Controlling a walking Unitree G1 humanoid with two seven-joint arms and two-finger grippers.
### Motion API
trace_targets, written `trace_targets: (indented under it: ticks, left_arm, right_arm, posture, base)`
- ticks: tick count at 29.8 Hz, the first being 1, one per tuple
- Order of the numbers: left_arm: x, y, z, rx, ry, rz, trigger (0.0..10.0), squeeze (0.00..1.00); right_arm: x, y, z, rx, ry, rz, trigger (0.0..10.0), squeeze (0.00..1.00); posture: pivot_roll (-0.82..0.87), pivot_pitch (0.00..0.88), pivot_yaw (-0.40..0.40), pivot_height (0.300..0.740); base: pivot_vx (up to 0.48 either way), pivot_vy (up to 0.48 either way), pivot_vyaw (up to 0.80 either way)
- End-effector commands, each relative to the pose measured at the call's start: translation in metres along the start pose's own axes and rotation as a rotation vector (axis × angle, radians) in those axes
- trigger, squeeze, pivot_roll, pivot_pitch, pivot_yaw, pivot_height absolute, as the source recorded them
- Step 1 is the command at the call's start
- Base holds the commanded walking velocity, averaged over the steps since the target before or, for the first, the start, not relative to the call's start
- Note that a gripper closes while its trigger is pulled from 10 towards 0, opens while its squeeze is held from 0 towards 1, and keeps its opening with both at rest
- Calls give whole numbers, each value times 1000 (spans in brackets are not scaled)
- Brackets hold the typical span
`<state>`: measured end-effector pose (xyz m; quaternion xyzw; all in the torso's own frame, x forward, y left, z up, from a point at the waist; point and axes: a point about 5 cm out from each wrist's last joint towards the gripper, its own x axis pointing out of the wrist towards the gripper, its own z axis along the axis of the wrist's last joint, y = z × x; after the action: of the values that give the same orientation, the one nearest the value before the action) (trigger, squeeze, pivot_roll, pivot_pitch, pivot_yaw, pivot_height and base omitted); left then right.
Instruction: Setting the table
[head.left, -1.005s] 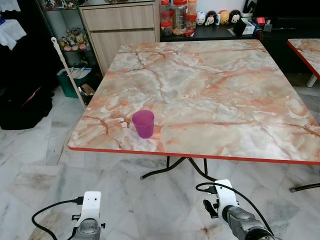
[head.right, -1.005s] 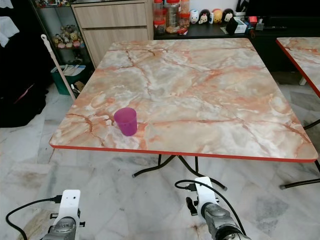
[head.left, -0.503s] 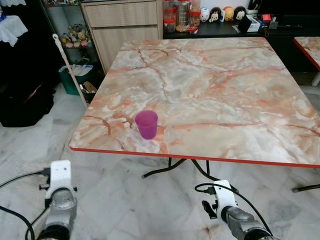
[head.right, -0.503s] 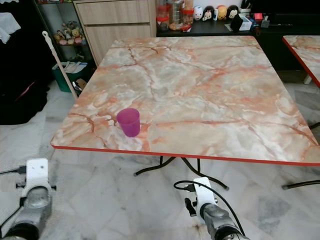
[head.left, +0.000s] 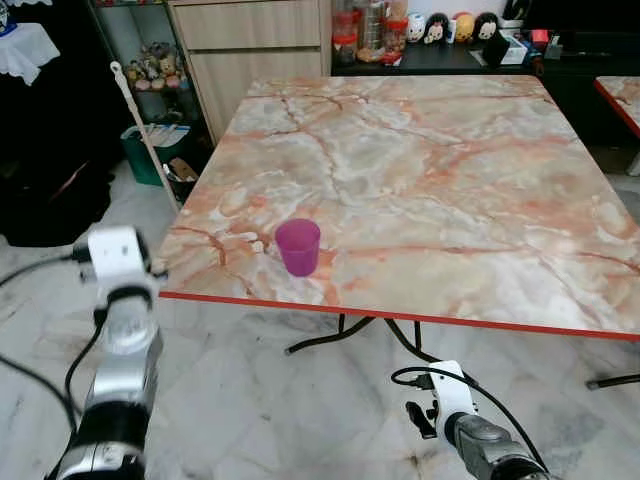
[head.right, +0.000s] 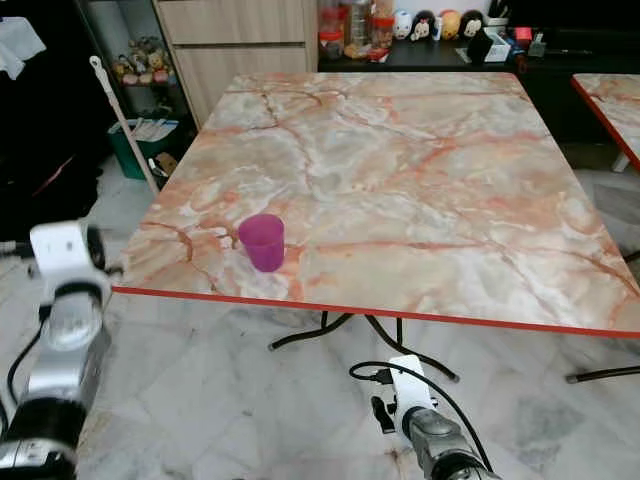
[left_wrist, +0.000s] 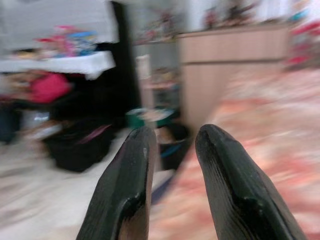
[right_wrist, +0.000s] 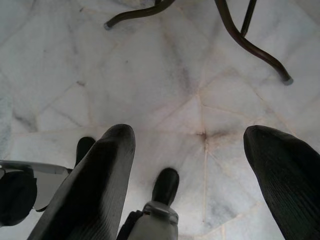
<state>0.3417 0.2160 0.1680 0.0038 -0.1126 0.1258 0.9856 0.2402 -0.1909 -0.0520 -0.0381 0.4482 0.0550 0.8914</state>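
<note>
**Left arm raised beside the table, cup waiting near the front edge**

The left gripper (left_wrist: 172, 165) is lifted well above the height of the table top, off the table's near left corner, and points along the table's left side. Its two black fingers (left_wrist: 125, 190) stand slightly apart with a narrow gap and nothing between them, so it is released and empty. The blur in its wrist view suggests the arm is in motion. Judging by the task, it is probably lifted this way to reach in over the edge towards the cup.

The right gripper (right_wrist: 190, 180) hangs low, below the table's front edge, aimed down at the marble floor (right_wrist: 165, 85) near the table's curved metal feet (right_wrist: 250, 40). Its fingers are spread wide and hold nothing, so this arm looks idle.

The purple cup (head.left: 298, 247) stands upright on the marbled table (head.left: 450, 170), close to the red front edge and towards the left corner, well within reach of the left arm. It is untouched.
</note>
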Motion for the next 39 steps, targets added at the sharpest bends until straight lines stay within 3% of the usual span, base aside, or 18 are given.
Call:
trace_targets:
  ticks: [1,3,6,10,13,17,29,39]
  left_arm:
    - [4,-15,7,-90,18,-71,10000,0]
    - [9,-31,17,-137,22,-152,10000,0]
    - [17,-50,24,-122,73,-230,10000,0]
    - [32,-60,18,-207,214,-174,10000,0]
    - [34,-64,19,-208,225,-188,10000,0]
    - [35,-81,17,-219,346,-324,10000,0]
    - [33,-101,18,-157,459,-517,10000,0]
    - [30,-109,13,-40,472,-567,10000,0]
  right_arm:
    - [0,2,-1,-7,7,5,10000,0]
    - [0,2,-1,-7,7,5,10000,0]
    - [0,1,0,-7,6,5,10000,0]
    - [0,2,1,-3,5,5,10000,0]
    - [0,2,1,-1,4,5,10000,0]
    - [1,2,2,3,1,4,10000,0]
    - [1,2,3,0,0,5,10000,0]
    - [1,3,3,1,-1,6,10000,0]
  posture:
    - [3,37,67,740]
    - [3,37,67,740]
    - [7,44,68,740]
    - [1,50,73,740]
    - [-1,52,73,740]
    - [4,58,76,740]
    - [6,61,78,740]
    - [9,63,84,740]
  base:
    - [0,0,0]
    - [0,0,0]
    - [0,0,0]
    - [0,0,0]
    - [0,0,0]
    - [0,0,0]
    - [0,0,0]
    - [0,0,0]
